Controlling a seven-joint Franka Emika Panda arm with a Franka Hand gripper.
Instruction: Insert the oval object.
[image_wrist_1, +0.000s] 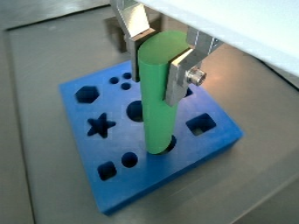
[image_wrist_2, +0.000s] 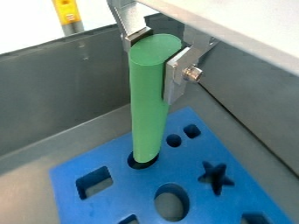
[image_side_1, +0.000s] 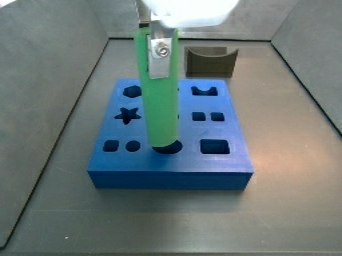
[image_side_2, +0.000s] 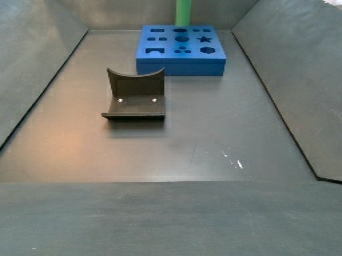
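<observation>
The oval object, a long bright green peg (image_wrist_1: 158, 101), stands upright with its lower end just above a hole of the blue block (image_wrist_1: 122, 179). It shows the same way in the wrist view (image_wrist_2: 146, 105) and in a side view (image_side_1: 158, 100). My gripper (image_wrist_1: 155, 59) is shut on the peg near its top, one silver finger (image_wrist_1: 179, 77) on each flat side. The gripper also shows in the wrist view (image_wrist_2: 155, 57) and a side view (image_side_1: 159, 52). In a side view (image_side_2: 183, 12) only the peg shows above the block (image_side_2: 183, 50); the gripper is out of frame.
The blue block (image_side_1: 174, 170) has several other shaped holes, among them a star (image_side_1: 130, 115) and a square (image_side_1: 214, 147). A dark grey curved block (image_side_1: 210, 62) stands behind it, apart on the floor (image_side_2: 135, 95). Grey walls ring the bin. A yellow item (image_wrist_2: 66, 13) stands outside.
</observation>
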